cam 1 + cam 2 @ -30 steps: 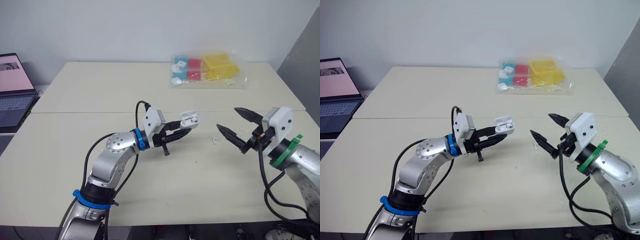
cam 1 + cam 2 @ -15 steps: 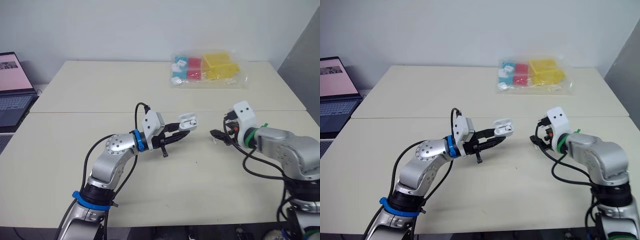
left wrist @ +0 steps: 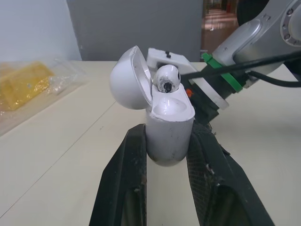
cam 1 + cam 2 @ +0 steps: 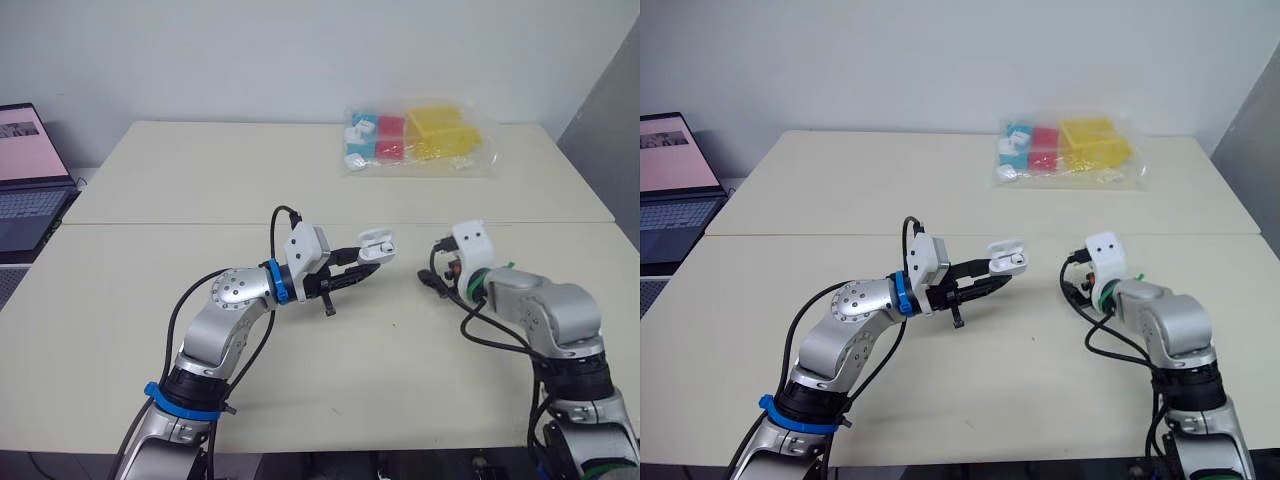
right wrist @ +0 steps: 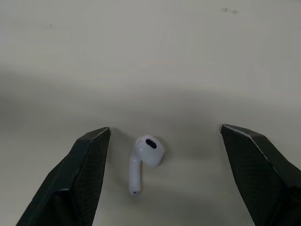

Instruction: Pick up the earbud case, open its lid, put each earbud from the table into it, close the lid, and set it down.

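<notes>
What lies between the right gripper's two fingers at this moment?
A single loose earbud lies on the table inside the open right gripper, touching neither finger. The right wrist view shows this.

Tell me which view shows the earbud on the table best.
Right wrist view: the earbud lies bare on the table between the fingers of the open right tool. In the eye views that arm hides it.
</notes>
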